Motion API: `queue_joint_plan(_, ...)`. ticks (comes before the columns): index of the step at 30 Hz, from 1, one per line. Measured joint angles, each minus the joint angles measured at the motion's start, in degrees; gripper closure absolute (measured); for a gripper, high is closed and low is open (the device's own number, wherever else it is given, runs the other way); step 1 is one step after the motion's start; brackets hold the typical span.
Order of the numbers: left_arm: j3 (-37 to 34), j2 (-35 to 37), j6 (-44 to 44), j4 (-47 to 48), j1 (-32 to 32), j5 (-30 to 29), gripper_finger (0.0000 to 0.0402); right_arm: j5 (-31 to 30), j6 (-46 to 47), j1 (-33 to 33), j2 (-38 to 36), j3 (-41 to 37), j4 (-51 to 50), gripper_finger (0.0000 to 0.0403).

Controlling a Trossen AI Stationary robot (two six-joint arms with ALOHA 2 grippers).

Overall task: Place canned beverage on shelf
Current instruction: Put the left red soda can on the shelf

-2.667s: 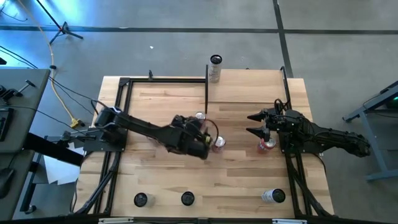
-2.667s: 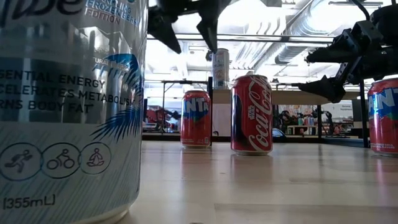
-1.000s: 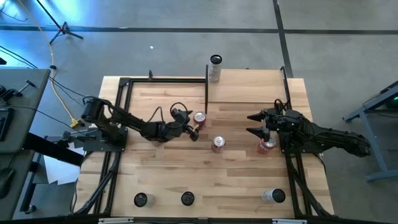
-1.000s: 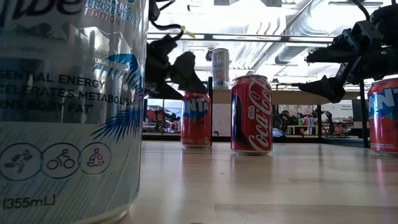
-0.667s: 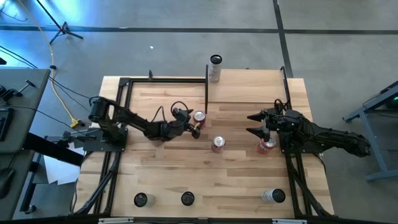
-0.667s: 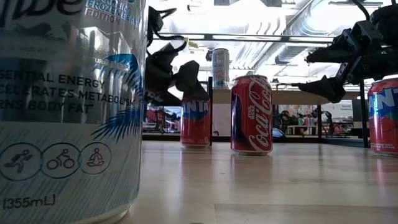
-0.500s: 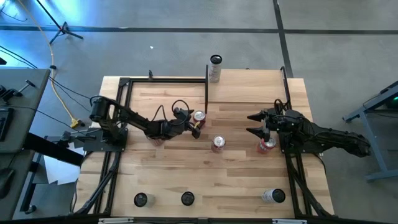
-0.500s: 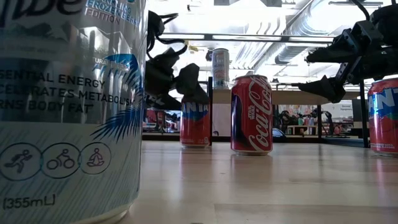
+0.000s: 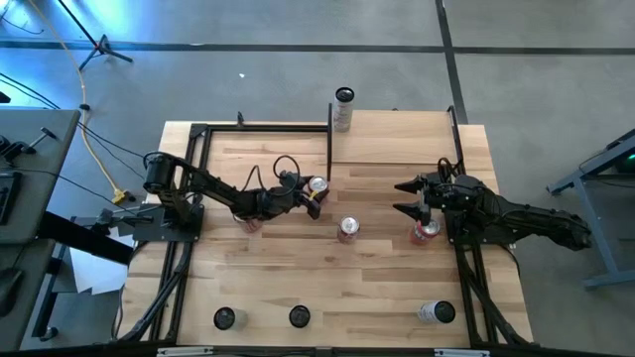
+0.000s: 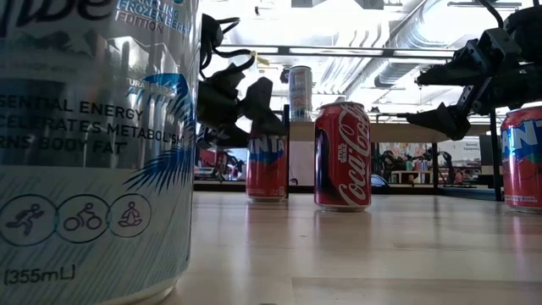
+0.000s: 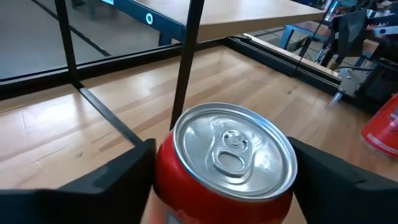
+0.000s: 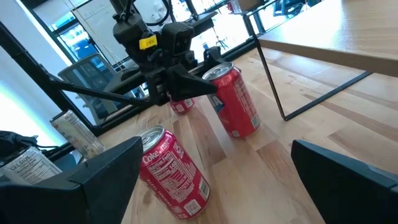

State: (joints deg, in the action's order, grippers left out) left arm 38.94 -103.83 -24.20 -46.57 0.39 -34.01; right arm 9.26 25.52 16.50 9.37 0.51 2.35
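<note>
Nearest the table's front edge, three cans stood apart: a dark-topped pair (image 9: 224, 317) toward the left corner and a silver can (image 9: 434, 313) toward the right, seemingly waiting their turn. Further in, a Coca-Cola can (image 9: 347, 229) stood mid-table and a red can (image 9: 426, 233) sat under the idle right pincer (image 9: 405, 197), its fingers spread wide and gripping nothing. Beyond these, the left arm lay stretched low from the table's left edge, its left pincer (image 11: 217, 174) closing, fingers (image 11: 118, 174) flanking the upright Fanta can (image 9: 317, 186) without, as far as the wrist view showed, pressing it. At the far edge, the shelf (image 9: 407, 139) already carried one tall can (image 9: 342, 109) at its left corner.
</note>
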Motion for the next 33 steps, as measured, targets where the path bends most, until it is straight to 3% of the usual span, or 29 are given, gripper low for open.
queue_joint_plan(5, 0.0, 0.0, -0.6, -0.1, -0.5, 0.7, 0.0164, 0.0, 0.0, 0.0, 0.0, 0.0, 0.0, 0.0004)
queue_joint_plan(23, 4.1, 7.2, 5.3, 1.1, -4.5, -2.0, 0.0163, 0.2, 0.0, 0.0, 0.0, 0.0, 0.0, 0.0004)
queue_joint_plan(28, 10.5, 9.8, 5.3, 14.7, -3.7, 0.1, 0.0162, 0.2, 0.0, 0.0, 0.0, 0.0, 0.0, 0.0004)
queue_joint_plan(33, 22.9, 10.8, 7.9, 34.9, -3.2, 1.6, 0.0162, 0.2, 0.0, 0.0, 0.0, 0.0, 0.0, 0.0004)
